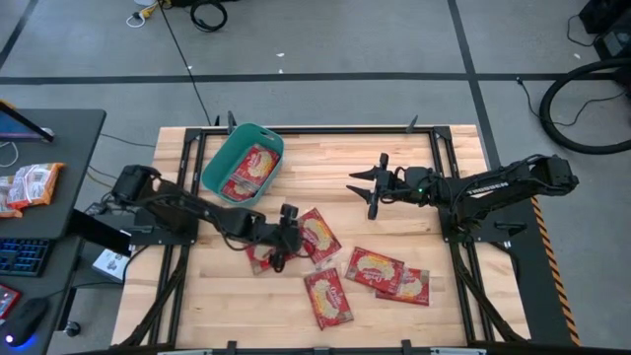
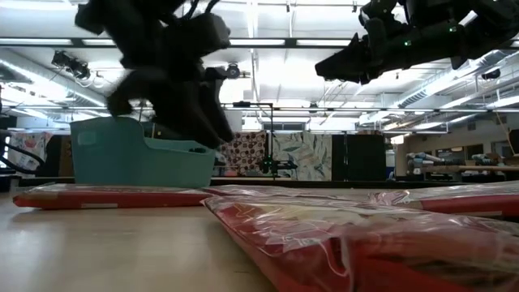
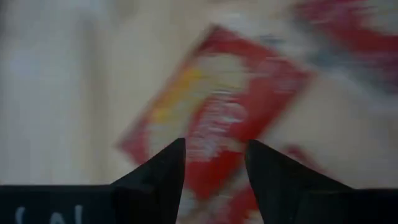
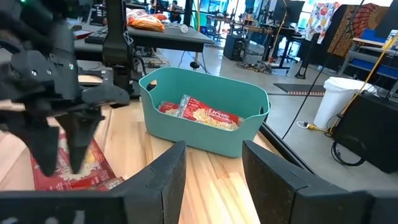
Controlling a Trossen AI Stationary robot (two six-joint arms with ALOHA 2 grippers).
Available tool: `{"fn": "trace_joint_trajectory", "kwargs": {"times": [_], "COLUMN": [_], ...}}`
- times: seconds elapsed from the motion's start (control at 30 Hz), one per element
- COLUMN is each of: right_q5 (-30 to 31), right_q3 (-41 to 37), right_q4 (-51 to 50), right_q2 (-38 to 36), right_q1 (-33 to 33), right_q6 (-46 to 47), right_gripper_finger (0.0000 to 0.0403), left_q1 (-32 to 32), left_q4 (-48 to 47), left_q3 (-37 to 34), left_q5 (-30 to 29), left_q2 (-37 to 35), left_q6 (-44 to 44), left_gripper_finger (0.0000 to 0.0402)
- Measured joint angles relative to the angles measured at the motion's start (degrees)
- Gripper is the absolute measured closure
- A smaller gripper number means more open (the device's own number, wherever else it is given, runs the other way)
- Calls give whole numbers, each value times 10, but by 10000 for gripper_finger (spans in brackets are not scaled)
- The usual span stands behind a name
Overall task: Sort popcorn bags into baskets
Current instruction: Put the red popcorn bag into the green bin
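Observation:
The teal basket (image 1: 219, 158) (image 4: 205, 140) (image 2: 122, 154) stands on the table's far left part with a few red popcorn bags (image 1: 248, 170) (image 4: 202, 112) lying inside. Several more bags lie flat on the wood: one (image 1: 318, 235) (image 3: 217, 106), one (image 1: 259, 258), one (image 1: 328, 296) and an overlapping pair (image 1: 373, 266) (image 1: 406, 285). My left gripper (image 1: 280, 251) (image 3: 214, 162) (image 4: 60, 158) hovers open, pointing down, over the bags nearest the basket. My right gripper (image 1: 363, 189) (image 4: 211, 162) (image 2: 328, 69) is open, raised above the table right of the basket.
Bare wood (image 1: 325, 163) lies between the basket and my right gripper. Black frame rails (image 1: 439, 148) run along the table's edges. A dark desk (image 1: 59, 138) with snack bags (image 1: 30, 183) and a keyboard stands off the table's left side.

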Motion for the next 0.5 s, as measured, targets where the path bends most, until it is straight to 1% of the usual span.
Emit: {"fn": "trace_joint_trajectory", "kwargs": {"times": [0.07,0.2,0.27,0.33,0.4,0.5], "right_q5": [0,-1,-1,-1,-1,-1], "right_q3": [0,0,0,0,0,0], "right_q4": [-2,-5,-5,-4,-4,-3], "right_q2": [0,0,0,0,0,0], "right_q1": [0,0,0,0,0,0], "right_q6": [3,10,14,14,14,14], "right_gripper_finger": [240,240,240,240,240,240], "left_q1": [-3,-9,-10,-15,-19,-27], "left_q4": [-33,-111,-169,-207,-238,-224], "left_q3": [4,6,5,0,-15,-41], "left_q5": [70,232,287,305,304,292], "left_q2": [-13,-31,-31,-26,-22,-17], "left_q6": [-22,-81,-126,-166,-178,-177], "left_gripper_finger": [228,228,228,228,228,228]}}
